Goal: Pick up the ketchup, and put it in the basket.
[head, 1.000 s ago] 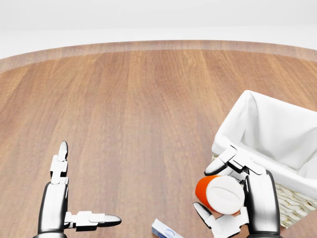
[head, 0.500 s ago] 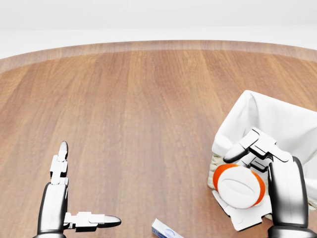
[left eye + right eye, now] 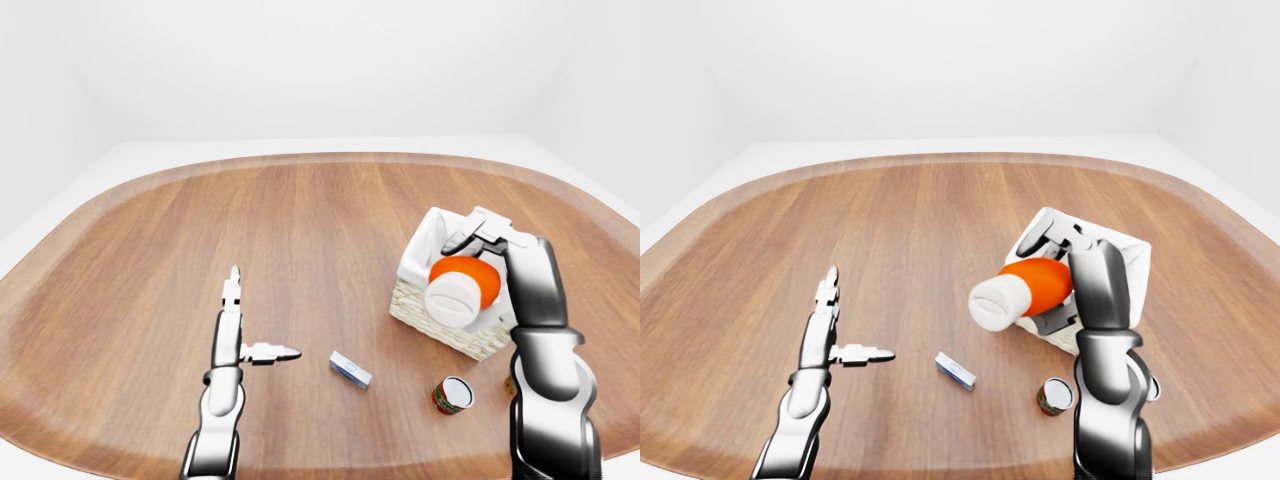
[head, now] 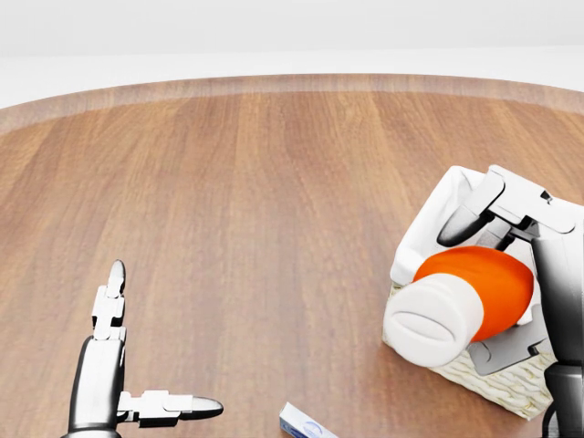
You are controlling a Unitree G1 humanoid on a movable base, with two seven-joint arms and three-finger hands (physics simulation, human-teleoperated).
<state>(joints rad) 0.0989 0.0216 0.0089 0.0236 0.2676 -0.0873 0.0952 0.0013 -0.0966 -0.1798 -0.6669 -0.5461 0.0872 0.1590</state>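
Head view: the right hand (image 4: 511, 274) grips the ketchup (image 4: 465, 301) above the basket (image 4: 429, 228) rim. Next, probably, lowering and release. The left hand (image 4: 119, 365) rests spread.

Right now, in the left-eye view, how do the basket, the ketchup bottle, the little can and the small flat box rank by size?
1. basket
2. ketchup bottle, lifted nearer the camera, so perhaps flattered
3. can and small flat box: too alike to rank
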